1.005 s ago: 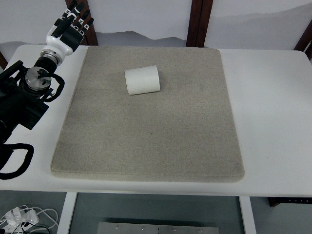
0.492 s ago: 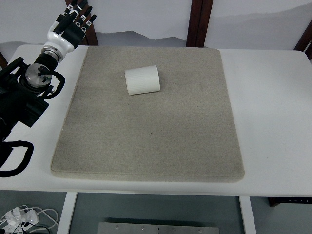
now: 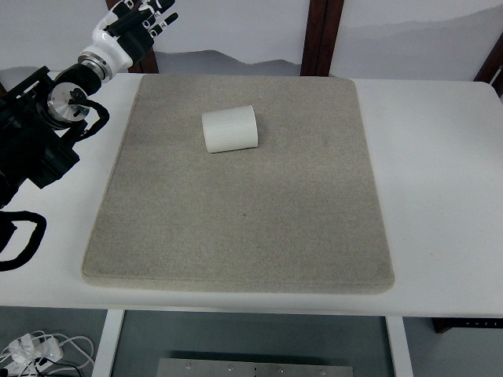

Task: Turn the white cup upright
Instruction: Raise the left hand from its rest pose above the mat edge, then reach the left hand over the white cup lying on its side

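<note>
1. White cup (image 3: 229, 129) lies on its side on the grey mat (image 3: 236, 220), upper centre of the frame, axis running roughly left to right. Not upright yet.
2. Left hand (image 3: 140, 22) sits at the upper left of the frame, past the mat's far-left corner and well apart from the cup. Fingers spread, holding nothing.
3. Right arm is out of shot.
4. Mat rests on the white surface (image 3: 440, 157); nothing else lies near the cup.
5. I judge the step in hand to be the reach: I need to bring the left hand down and rightward to the cup.
6. To do it well, I plan to keep the fingers apart until they bracket the ribbed wall, then close across the body, not the ends.
7. I cannot tell which end is the mouth; I want that settled before choosing the direction of rotation.
8. Risk: a sideways nudge may roll the cup across the mat, so I intend to come in from above.
</note>
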Motion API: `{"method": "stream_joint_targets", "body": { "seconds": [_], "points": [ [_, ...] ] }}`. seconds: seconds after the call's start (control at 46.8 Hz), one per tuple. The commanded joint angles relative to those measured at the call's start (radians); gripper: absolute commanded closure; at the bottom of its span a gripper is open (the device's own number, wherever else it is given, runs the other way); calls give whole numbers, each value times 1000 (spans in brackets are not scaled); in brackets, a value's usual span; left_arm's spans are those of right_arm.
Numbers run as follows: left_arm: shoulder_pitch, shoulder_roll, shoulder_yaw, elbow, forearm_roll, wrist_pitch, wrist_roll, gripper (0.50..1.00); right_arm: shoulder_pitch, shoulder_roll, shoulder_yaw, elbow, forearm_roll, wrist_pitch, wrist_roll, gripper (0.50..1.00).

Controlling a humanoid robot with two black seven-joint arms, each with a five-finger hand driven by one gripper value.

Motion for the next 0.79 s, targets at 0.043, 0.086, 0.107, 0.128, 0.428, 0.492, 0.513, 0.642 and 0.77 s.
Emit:
{"method": "stream_joint_targets", "body": {
  "seconds": [0.043,0.086,0.107,0.128,0.428,0.492,0.513,0.642,0.77],
  "points": [
    [-18,-4,0,-4,100,-20,-1,506,0,0,0,0,0,0,0,548],
    [-27,-1,0,-18,124,-26,-1,506,0,0,0,0,0,0,0,548],
    [-31,3,0,-30,135,-31,-1,506,0,0,0,0,0,0,0,548],
    [-34,5,2,-44,149,-32,-1,506,0,0,0,0,0,0,0,548],
    [-67,59,5,-182,532,-34,-1,508,0,0,0,0,0,0,0,548],
    [-70,65,5,-209,612,-29,-1,508,0,0,0,0,0,0,-1,548],
    [-73,66,5,-219,638,-29,-1,510,0,0,0,0,0,0,0,548],
    [-87,88,6,-277,810,-21,-1,512,0,0,0,0,0,0,0,548],
    [-103,106,42,-323,985,-23,1,514,0,0,0,0,0,0,-1,548]
  ]
}}
